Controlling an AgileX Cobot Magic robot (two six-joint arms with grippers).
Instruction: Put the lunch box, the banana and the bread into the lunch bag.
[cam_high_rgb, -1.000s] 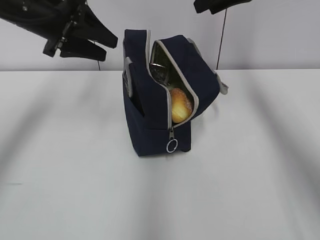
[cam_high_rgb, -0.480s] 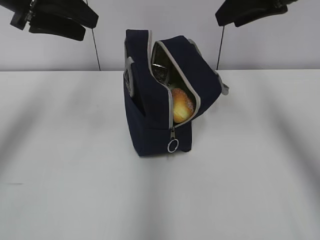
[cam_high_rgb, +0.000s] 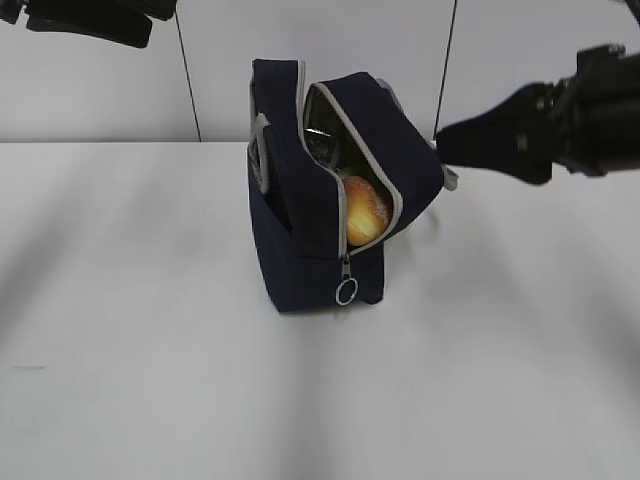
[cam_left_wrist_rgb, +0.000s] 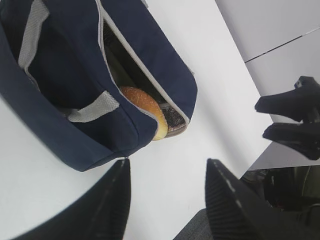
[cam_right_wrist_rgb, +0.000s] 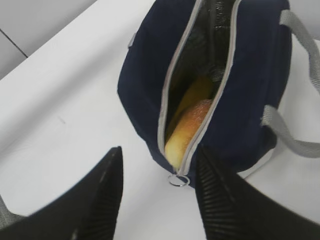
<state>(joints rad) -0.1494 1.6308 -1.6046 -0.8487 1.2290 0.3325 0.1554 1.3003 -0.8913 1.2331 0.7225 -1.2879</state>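
Two grippers, both with jaws apart and nothing between them: left gripper (cam_left_wrist_rgb: 167, 202) seen from its wrist camera as two dark fingers (cam_left_wrist_rgb: 111, 210) spread above the white table (cam_left_wrist_rgb: 165, 145), clear of the bag; right gripper (cam_right_wrist_rgb: 157, 197) likewise spread, dark ribbed fingers (cam_right_wrist_rgb: 100, 200) framing the zipper end from above without contact; in the exterior view, right gripper (cam_high_rgb: 445, 145) level with the bag's upper right side, just beside it, left gripper mostly cut off at the upper left corner. Lunch bag (cam_high_rgb: 300, 220) upright at table centre, navy, grey-edged zipper open along the top and front; ring pull (cam_high_rgb: 345, 292) hanging low at the front; grey strap handles (cam_right_wrist_rgb: 300, 75) drooping at the sides; lining (cam_right_wrist_rgb: 215, 30) visible inside. Bread (cam_high_rgb: 362, 210) lodged in the opening, golden-brown, partly protruding; banana (cam_right_wrist_rgb: 197, 92) a yellow strip behind it, deeper inside. Lunch box partly visible inside the bag, behind the bread.
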